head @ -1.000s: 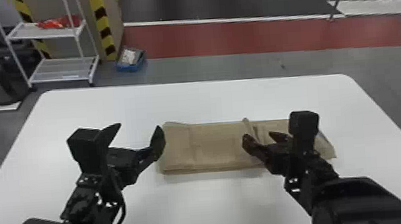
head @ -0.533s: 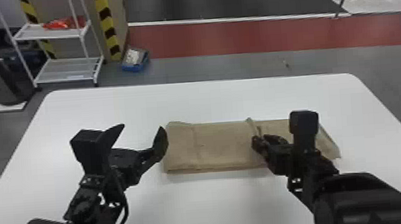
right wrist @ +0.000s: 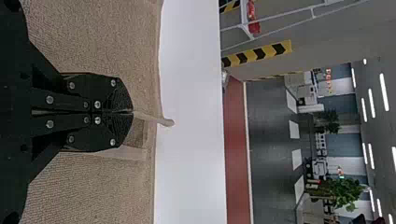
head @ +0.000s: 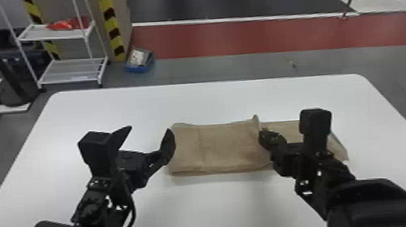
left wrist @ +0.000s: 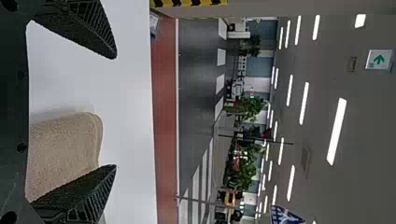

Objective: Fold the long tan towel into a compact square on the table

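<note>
Far off to my left, on the floor beyond the table (head: 219,206), stand one white rack (head: 72,71) with two shelves in sight and, just beside it, one blue box (head: 140,69). My left arm (head: 89,204) comes in from the bottom edge, angled forward above the table, wrist bent toward the towel (head: 228,147). Its gripper (head: 148,128) has both fingers spread wide with nothing between them; one finger overlaps the towel's left end from where I look, and I can't tell if they touch. I count one towel, lying flat and long across the middle of the table, with one crease near its left end and a raised edge farther right. That edge is where my right gripper (head: 264,134) is: its two fingers are pressed together, a thin ridge of cloth pinched at the tips. My right arm (head: 372,205) reaches in from the bottom right corner, slanting forward and inward over the towel's right part, which ends in a slanted edge.
</note>
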`<act>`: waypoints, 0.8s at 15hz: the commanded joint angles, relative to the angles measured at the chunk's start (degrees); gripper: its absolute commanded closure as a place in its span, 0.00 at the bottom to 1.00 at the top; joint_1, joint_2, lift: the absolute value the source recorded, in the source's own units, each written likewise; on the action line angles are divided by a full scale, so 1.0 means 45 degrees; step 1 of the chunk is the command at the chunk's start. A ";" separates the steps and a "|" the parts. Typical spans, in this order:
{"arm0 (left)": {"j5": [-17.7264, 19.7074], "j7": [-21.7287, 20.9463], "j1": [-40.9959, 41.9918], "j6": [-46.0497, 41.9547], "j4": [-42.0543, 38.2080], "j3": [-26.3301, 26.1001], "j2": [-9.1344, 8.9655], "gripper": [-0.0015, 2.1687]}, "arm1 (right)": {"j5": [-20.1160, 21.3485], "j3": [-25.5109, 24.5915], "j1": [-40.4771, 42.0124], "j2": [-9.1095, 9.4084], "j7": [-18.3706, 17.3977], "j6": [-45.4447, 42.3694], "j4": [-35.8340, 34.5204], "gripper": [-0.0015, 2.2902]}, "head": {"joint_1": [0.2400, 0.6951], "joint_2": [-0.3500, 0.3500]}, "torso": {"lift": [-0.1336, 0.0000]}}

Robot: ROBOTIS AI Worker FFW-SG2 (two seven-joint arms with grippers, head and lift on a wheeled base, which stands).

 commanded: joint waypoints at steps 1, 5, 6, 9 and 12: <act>-0.0084 0.0020 0.0007 0.0016 0.0006 -0.0181 -0.0009 0.02 | -0.0420 -0.0089 0.0820 0.0011 -0.0003 0.0772 -0.2002 0.66 | 1.00 0.45 | 0.08; -0.0084 0.0000 0.0007 0.0016 0.0006 -0.0337 -0.0028 0.02 | -0.0224 -0.0206 0.1875 -0.0020 -0.0022 0.0967 -0.2647 0.66 | 1.00 0.43 | 0.08; -0.0084 0.0020 0.0007 0.0016 -0.0013 -0.0376 -0.0009 0.02 | -0.0166 -0.0264 0.1777 -0.0020 -0.0081 0.0576 -0.2022 0.66 | 1.00 0.43 | 0.08; -0.0142 0.0039 0.0124 0.0016 -0.0033 -0.0493 0.0011 0.02 | -0.0068 -0.0401 0.1094 -0.0020 -0.0140 -0.0088 -0.0596 0.66 | 1.00 0.39 | 0.08; -0.0201 0.0078 0.0280 0.0016 -0.0033 -0.0493 0.0030 0.02 | -0.0049 -0.0421 0.1035 -0.0020 -0.0120 -0.1260 -0.0518 0.66 | 1.00 0.38 | 0.08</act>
